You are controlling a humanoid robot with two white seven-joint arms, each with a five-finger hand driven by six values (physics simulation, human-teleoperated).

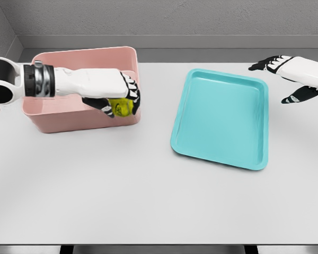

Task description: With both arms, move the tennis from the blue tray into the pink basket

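You've got a smooth, slightly glossy plastic-looking blue tray [220, 119] and a matt pink basket [82, 120], both on a plain matt white tabletop [148, 201]. The tennis ball [122, 107] looks fuzzy yellow-green.

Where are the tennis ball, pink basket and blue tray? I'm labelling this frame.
tennis ball [122, 107], head view, its visible yellow front.
pink basket [85, 123], head view, front wall.
blue tray [222, 114], head view, bare floor.

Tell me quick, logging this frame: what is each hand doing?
Left hand: fingers shut on the ball, over the basket.
Right hand: open, holding nothing, beside the tray.
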